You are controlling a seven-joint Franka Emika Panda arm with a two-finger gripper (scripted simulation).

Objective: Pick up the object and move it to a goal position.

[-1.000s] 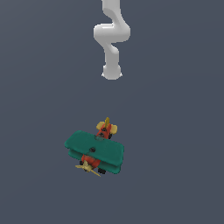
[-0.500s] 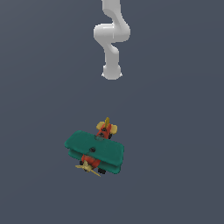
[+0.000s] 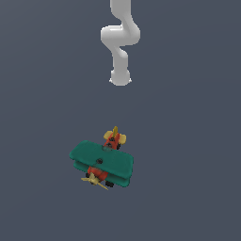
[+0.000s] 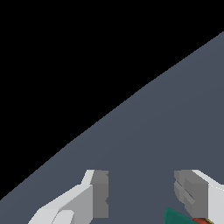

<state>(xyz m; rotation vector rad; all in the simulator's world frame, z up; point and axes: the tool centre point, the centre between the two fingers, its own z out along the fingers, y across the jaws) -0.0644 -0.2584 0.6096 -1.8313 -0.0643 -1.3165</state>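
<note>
Toy biplane (image 3: 102, 164) | teal wings, red body, tan propeller, yellow tail | gripper (image 4: 141, 194) spread wide, holding nothing

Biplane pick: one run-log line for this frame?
phase: pre-grasp | pincer: open, empty, apart from object | toy biplane: resting on floor, ungrasped | wrist view: teal wing edge beside one finger

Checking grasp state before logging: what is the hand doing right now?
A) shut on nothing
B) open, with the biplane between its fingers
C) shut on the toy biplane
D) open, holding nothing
D: in the wrist view the hand has its fingers spread with bare floor between them, and only a teal wing corner of the toy biplane shows at the edge.
</note>
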